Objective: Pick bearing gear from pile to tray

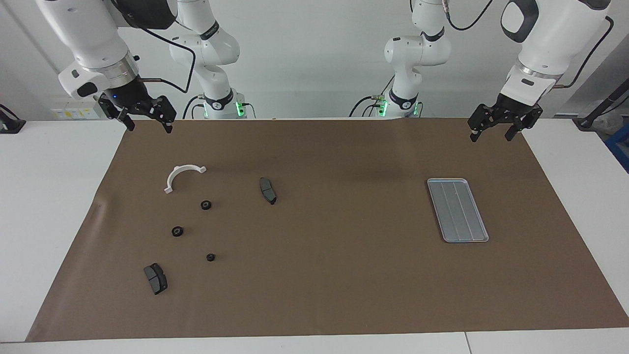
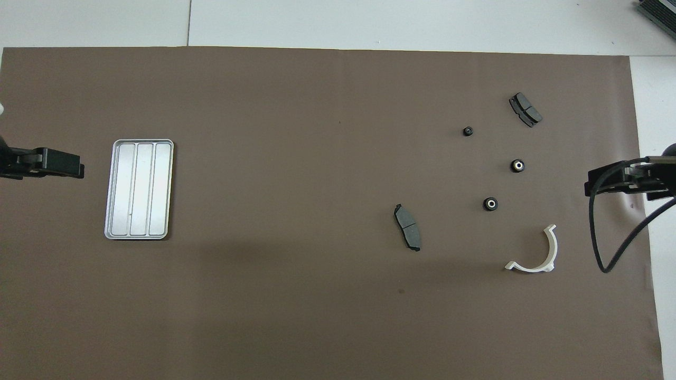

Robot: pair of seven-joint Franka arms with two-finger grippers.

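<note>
The pile lies on the brown mat toward the right arm's end: three small black gears [image 1: 206, 205] [image 1: 177, 231] [image 1: 211, 257], two dark grey curved pads [image 1: 268, 190] [image 1: 156, 278] and a white half-ring bracket [image 1: 183, 176]. In the overhead view the gears show too [image 2: 490, 204] [image 2: 518, 165] [image 2: 467, 131]. The silver grooved tray [image 1: 457, 210] [image 2: 139, 189] lies empty toward the left arm's end. My right gripper [image 1: 149, 129] [image 2: 594, 184] hangs open and empty, raised over the mat's edge beside the pile. My left gripper [image 1: 492, 137] [image 2: 74, 164] hangs open and empty, raised over the mat's edge beside the tray.
The brown mat [image 1: 334, 255] covers most of the white table [image 1: 49, 196]. A wide bare stretch of mat lies between the pile and the tray. A black cable [image 2: 602, 248] loops down from the right wrist.
</note>
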